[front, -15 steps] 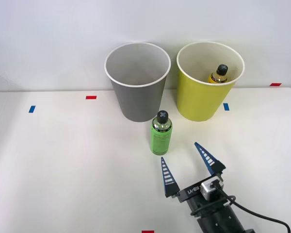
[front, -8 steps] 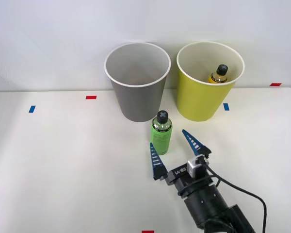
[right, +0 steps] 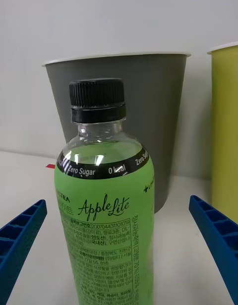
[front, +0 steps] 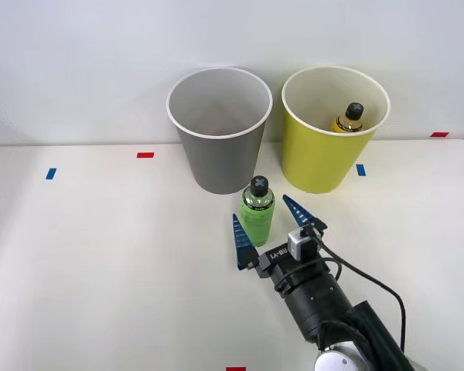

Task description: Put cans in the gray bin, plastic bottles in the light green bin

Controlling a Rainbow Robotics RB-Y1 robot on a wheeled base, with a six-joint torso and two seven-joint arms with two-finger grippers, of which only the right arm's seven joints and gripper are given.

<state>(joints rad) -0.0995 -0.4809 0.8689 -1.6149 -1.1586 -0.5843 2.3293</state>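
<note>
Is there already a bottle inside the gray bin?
No, the front view shows the gray bin with a bare pale inside, while the amber bottle sits in the light green bin.

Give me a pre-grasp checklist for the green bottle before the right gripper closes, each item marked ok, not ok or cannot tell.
1. Right gripper open: ok, its blue fingers stand apart on both sides of the bottle.
2. Green bottle upright on the table: ok.
3. Bottle centred between the fingers: ok in the wrist view, roughly.
4. Black cap screwed on: ok.
5. Fingers touching the bottle yet: not ok, gaps show on both sides.
6. Light green bin has room: ok, one amber bottle inside, opening free.
</note>
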